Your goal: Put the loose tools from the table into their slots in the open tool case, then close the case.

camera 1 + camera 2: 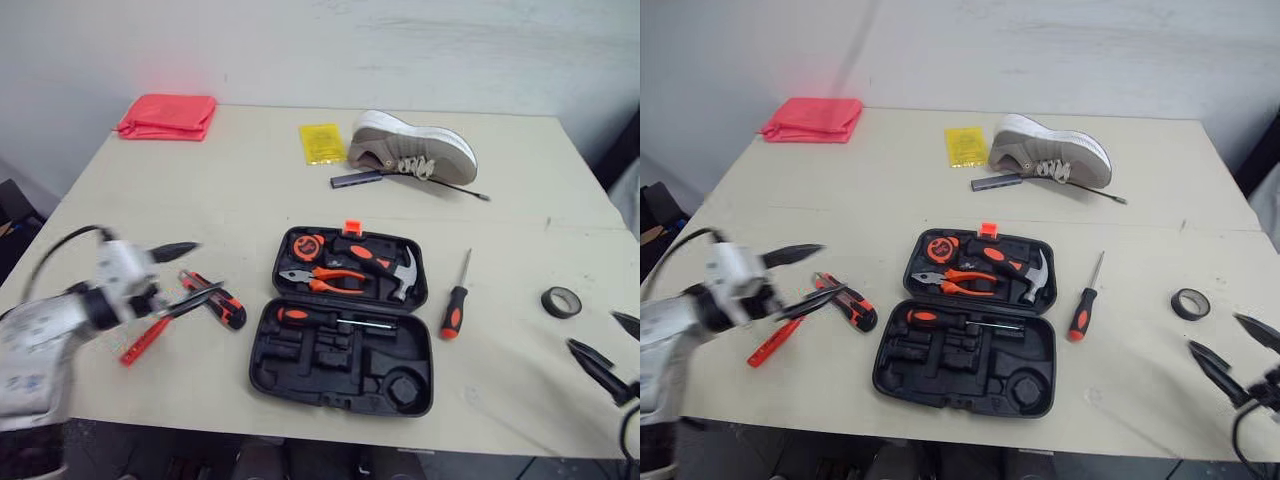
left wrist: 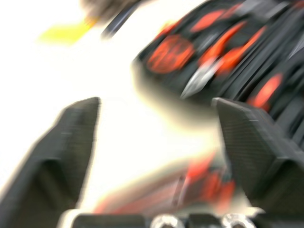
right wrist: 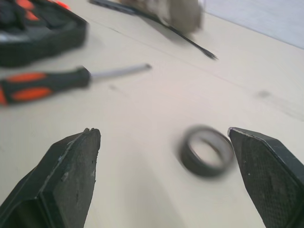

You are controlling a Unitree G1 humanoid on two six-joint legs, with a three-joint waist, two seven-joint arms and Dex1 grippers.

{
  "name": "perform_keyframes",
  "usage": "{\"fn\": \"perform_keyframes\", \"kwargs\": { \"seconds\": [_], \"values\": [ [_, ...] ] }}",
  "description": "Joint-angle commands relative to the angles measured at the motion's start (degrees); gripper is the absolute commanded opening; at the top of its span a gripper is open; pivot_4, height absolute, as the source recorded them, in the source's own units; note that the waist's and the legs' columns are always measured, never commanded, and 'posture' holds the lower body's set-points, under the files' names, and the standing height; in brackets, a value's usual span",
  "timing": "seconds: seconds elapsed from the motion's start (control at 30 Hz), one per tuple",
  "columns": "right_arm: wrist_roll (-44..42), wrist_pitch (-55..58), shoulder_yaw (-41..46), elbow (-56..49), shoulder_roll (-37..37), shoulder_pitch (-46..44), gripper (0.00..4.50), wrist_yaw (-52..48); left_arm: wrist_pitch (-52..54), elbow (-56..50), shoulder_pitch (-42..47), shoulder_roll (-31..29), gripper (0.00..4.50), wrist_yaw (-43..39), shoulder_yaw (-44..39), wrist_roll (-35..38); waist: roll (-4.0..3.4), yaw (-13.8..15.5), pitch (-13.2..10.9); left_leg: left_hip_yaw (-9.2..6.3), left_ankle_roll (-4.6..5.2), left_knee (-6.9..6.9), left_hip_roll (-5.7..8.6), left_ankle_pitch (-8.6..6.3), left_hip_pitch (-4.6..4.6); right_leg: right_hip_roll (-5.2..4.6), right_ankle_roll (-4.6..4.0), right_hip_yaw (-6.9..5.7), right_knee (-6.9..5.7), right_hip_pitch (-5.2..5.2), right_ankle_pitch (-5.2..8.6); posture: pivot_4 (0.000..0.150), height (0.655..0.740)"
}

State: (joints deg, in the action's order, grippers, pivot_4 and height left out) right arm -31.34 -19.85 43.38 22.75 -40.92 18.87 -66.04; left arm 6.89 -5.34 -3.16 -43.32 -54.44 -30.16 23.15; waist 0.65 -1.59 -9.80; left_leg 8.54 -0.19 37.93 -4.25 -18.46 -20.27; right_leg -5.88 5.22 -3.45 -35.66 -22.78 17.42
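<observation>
Open black plastic tool case (image 1: pixel 290 378), lying flat near the front edge of the beige table (image 1: pixel 230 190), with its orange latch (image 1: pixel 352 228) on the far side. The far half holds an orange-and-black tape measure (image 1: pixel 303 246), orange-handled pliers (image 1: pixel 328 281) and a hammer (image 1: pixel 388 265). The near half holds one slotted screwdriver (image 1: pixel 322 318) among bare moulded recesses. Just right of the case, apart from it, lies a loose orange-and-black screwdriver (image 1: pixel 455 305). Farther right is a black tape roll (image 1: pixel 561 301) with open table all round. Left of the case lie a short black-and-orange tool (image 1: pixel 218 305) and a red-handled tool (image 1: pixel 142 342) (its working end is covered). The left gripper (image 1: pixel 188 272) hangs over these two, jaws wide apart with nothing clamped. The right gripper (image 3: pixel 162 132), cut off at the frame edge in the head views, is spread wide and empty near the tape roll. Broad free surface separates the case from the far items: a grey sneaker (image 1: pixel 412 147), a dark bar with cable (image 1: pixel 357 179), a yellow packet (image 1: pixel 322 143) (print too small to read) and a folded pink cloth (image 1: pixel 166 116).
</observation>
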Motion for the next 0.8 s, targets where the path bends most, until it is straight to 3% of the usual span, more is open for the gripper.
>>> {"fn": "perform_keyframes", "kwargs": {
  "seconds": [0.03, 0.17, 0.3, 0.37, 0.57, 0.8],
  "values": [
    [-0.4, -4.2, 5.1, 1.9, 0.2, 3.5, 4.5, 1.1, -2.5, 8.0, -4.9, -2.6, 4.46, 1.4, -12.6, 0.8, 0.0, -0.2, 0.0, 0.0, -0.01, 0.0, -0.02, -0.01, 0.01, -0.02, -0.02, 0.0, 0.02, 0.0, 0.01, 0.15, 0.74],
    [-1.4, -4.7, 5.5, -0.1, 1.8, 5.7, 4.5, 2.1, -4.1, 14.3, -7.5, -3.8, 4.46, 2.2, -17.8, 0.9, 0.14, -0.3, -0.1, -0.02, -0.36, 0.0, -0.14, -0.21, 0.05, -0.37, -0.33, -0.08, 0.07, 0.02, 0.17, 0.15, 0.74],
    [-3.1, -1.8, 4.2, -6.1, 3.1, 5.9, 4.5, 3.1, -4.8, 15.5, -6.8, -3.3, 4.46, 3.8, -18.0, 1.2, 0.09, -0.2, -0.1, -0.01, -0.44, -0.08, -0.13, -0.26, 0.04, -0.46, -0.36, -0.04, 0.1, 0.01, 0.18, 0.15, 0.74],
    [-0.9, 5.7, 1.6, -13.0, 2.3, 8.0, 4.5, 7.2, -3.8, 11.9, -7.2, -2.8, 4.46, 3.0, -16.0, 2.0, 0.09, -0.2, -0.1, -0.01, -0.45, -0.21, -0.13, -0.26, 0.04, -0.48, -0.27, 0.09, 0.1, -0.03, 0.13, 0.15, 0.74],
    [-9.9, 32.8, -6.2, -41.0, -3.4, 8.3, 4.5, 17.2, 1.6, -2.7, -5.6, -2.0, 4.46, 2.0, -10.7, 7.9, 0.05, -0.1, -0.1, -0.02, -0.65, -0.62, -0.08, -0.12, -0.06, -0.53, -0.25, 0.44, 0.05, -0.36, 0.12, 0.15, 0.74],
    [-20.6, 55.5, -9.7, -54.7, -7.8, 2.4, 4.5, 30.4, 9.9, -19.6, -1.5, -0.6, 4.46, 5.1, 0.2, 13.7, 0.14, 0.2, -0.2, -0.04, -0.43, -0.78, 0.01, 0.15, -0.37, -0.31, -0.23, 0.42, 0.06, -0.71, 0.12, 0.15, 0.74]
  ]
}}
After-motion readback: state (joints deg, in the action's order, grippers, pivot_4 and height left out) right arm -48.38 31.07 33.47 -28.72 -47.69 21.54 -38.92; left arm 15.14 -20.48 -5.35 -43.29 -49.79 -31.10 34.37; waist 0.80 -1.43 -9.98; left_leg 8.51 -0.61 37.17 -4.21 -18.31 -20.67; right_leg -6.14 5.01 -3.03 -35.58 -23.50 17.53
